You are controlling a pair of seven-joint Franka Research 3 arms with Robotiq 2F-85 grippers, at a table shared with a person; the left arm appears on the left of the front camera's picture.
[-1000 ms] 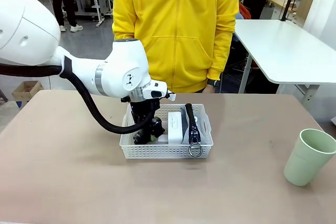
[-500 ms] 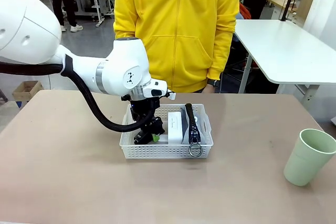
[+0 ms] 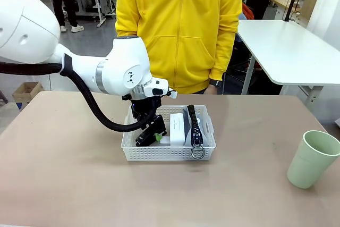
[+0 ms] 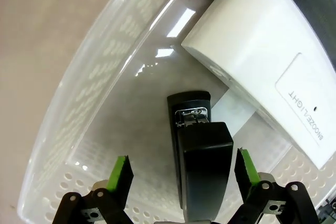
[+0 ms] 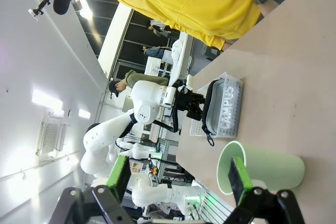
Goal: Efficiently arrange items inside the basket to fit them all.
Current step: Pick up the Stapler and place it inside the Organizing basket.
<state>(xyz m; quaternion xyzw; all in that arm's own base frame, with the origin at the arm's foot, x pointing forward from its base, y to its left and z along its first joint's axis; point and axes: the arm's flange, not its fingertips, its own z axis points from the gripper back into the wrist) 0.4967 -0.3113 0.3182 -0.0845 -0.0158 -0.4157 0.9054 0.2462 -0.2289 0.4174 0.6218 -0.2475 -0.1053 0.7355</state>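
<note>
The tan table (image 3: 64, 179) bore two things directly on its top; a white perforated basket (image 3: 159, 154) sat near the middle, toward the far side; a pale green cup (image 3: 311, 159) stood upright, well apart from it, by the right edge.

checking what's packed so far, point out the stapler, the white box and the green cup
stapler (image 4: 202, 161): left wrist view, black top arm
white box (image 4: 247, 45): left wrist view, plain white face
green cup (image 3: 309, 163): front view, side wall
</note>
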